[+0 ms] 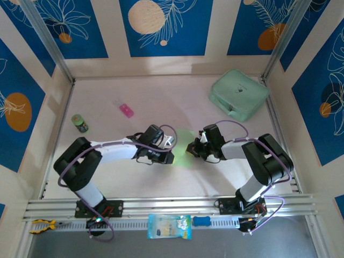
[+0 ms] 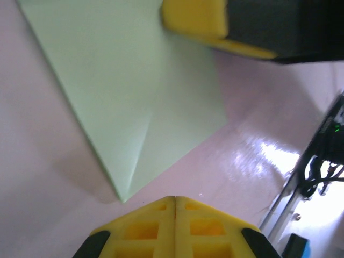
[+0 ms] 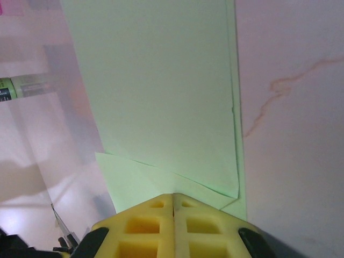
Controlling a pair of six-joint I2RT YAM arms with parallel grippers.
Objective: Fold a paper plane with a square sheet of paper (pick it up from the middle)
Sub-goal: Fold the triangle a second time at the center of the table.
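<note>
Near edge: metal rail point(image 1: 161, 207) carrying a blue-and-white packet point(image 1: 169, 226); yellow-handled pliers point(image 1: 42, 226) toward its left end.

Mid-surface point(image 1: 177, 185): both claws low, facing each other across the sheet of paper point(image 1: 183, 138). Pale green, partly folded, lying flat between them.

Left claw point(image 2: 174, 201): pressed together, nothing between the tips, just beside a pointed corner of the sheet. Short crease running up from that corner.

Right claw point(image 3: 173, 196): pressed together at the sheet's opposite edge, over layered folds. Cannot tell whether any paper is nipped.

Farther left: small green jar point(image 1: 80, 123) and pink object point(image 1: 126, 110), well apart from the sheet.

Far right corner: mint-green zip case point(image 1: 238, 94).
</note>
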